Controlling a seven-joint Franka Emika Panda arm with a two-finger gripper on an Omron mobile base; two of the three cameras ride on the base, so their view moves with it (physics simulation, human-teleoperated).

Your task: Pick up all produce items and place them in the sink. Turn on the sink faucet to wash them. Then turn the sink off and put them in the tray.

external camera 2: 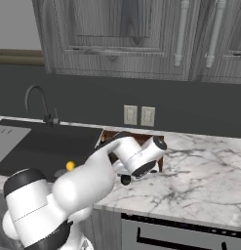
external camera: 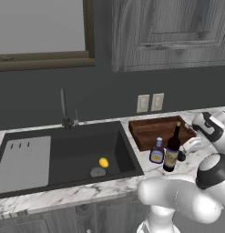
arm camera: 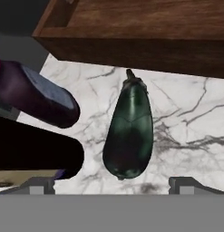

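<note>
Gripper [arm camera: 113, 183] wide open, empty, apparently above dark green item [arm camera: 128, 131] beside tray [arm camera: 131, 31].

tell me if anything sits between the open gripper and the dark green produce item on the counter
Nothing visible does. In the hand view the green item lies on bare marble between the open gripper fingertips. The wine bottle lies off to one side, the tray beyond.

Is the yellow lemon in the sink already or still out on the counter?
In. The lemon sits on the dark floor of the sink, right beside the round silver drain.
</note>
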